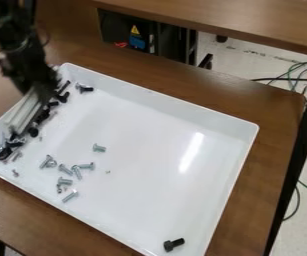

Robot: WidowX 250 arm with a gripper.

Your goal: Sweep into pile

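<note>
Brown table [276,107], one white tray [142,200], inside it over a dozen screws [99,148], one gripper [43,91] above, can't tell if clenched

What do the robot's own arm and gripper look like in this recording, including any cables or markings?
The arm is black or very dark, built of narrow, angular segments with bulkier, uneven joints. A thin dark loop, possibly a cable, curves beside its upper part. The gripper is black too; its finer shape is blurred. No markings can be made out on either.
</note>
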